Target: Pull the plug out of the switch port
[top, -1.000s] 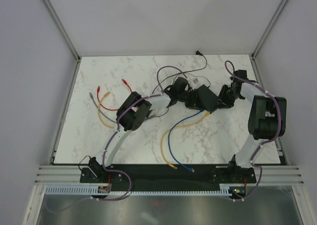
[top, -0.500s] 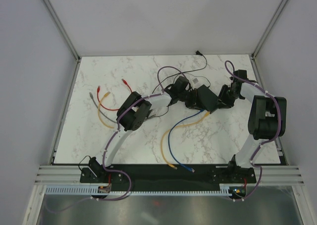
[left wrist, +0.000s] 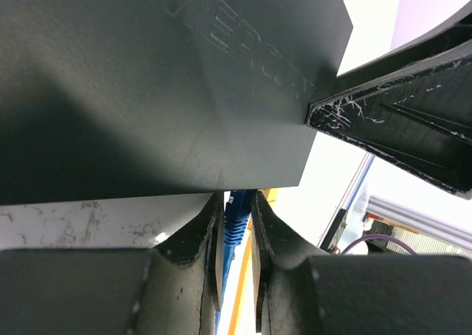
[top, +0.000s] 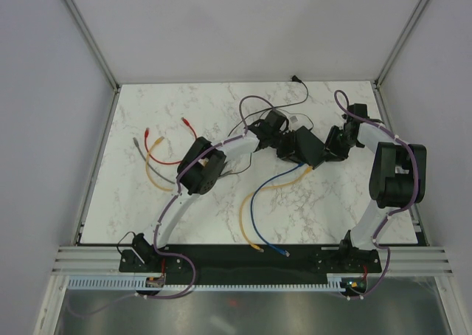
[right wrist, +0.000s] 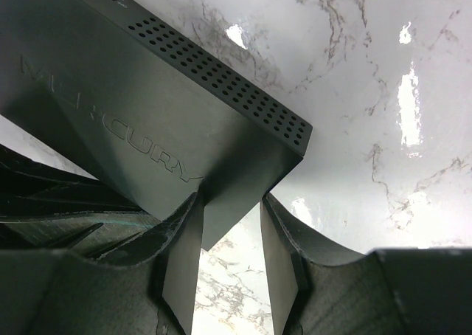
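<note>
The blue plug (left wrist: 235,228) is pinched between the narrowed fingers of the left claw (left wrist: 234,202). Its head reaches up under the edge of the switch (left wrist: 184,91), just above the fingertips. It looks seated in its port, so I judge the grip made and the pull itself not yet done. Opposite that claw, the right claw (right wrist: 230,202) clamps a corner of the switch to brace it, with the marble table (right wrist: 354,91) beyond. Behind the left claw the blue cable (top: 251,206) trails toward the arm bases.
</note>
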Controlling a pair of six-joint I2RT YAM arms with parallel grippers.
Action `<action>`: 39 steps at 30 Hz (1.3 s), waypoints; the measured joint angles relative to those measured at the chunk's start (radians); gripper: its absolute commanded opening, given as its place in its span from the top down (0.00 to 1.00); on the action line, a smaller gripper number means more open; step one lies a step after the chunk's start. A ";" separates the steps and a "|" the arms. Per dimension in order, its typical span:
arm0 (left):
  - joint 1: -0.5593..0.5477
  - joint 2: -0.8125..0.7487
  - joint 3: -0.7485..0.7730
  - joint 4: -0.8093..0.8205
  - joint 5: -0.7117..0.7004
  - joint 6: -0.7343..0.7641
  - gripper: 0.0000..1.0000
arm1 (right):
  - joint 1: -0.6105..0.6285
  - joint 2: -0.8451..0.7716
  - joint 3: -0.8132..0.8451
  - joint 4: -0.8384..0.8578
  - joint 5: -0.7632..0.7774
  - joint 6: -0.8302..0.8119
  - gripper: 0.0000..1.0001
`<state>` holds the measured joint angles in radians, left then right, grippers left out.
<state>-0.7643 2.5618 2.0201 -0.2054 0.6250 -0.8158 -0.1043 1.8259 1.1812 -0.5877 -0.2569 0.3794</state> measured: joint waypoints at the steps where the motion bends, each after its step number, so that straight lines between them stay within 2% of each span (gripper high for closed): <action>1: 0.000 0.005 0.011 -0.015 0.000 0.004 0.98 | 0.000 0.000 0.000 0.000 0.001 0.000 0.56; 7: -0.001 0.009 0.029 -0.040 0.005 0.059 0.98 | 0.002 0.004 0.007 -0.007 0.004 0.010 0.56; 13: -0.001 -0.045 -0.119 0.138 0.017 0.100 0.98 | 0.010 0.010 0.013 -0.009 0.000 0.014 0.56; 18: 0.006 -0.047 -0.159 0.223 0.053 0.097 0.98 | 0.012 0.010 0.013 -0.009 0.003 0.017 0.56; 28: 0.011 -0.013 -0.032 0.024 0.054 0.130 0.98 | 0.013 0.012 0.013 -0.010 0.002 0.021 0.56; 39: 0.039 0.023 0.017 -0.054 0.171 0.129 0.98 | 0.025 0.019 0.016 -0.016 -0.018 0.029 0.56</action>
<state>-0.7250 2.5843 2.0369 -0.2596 0.7956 -0.6868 -0.0792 1.8450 1.1969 -0.6041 -0.2745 0.4084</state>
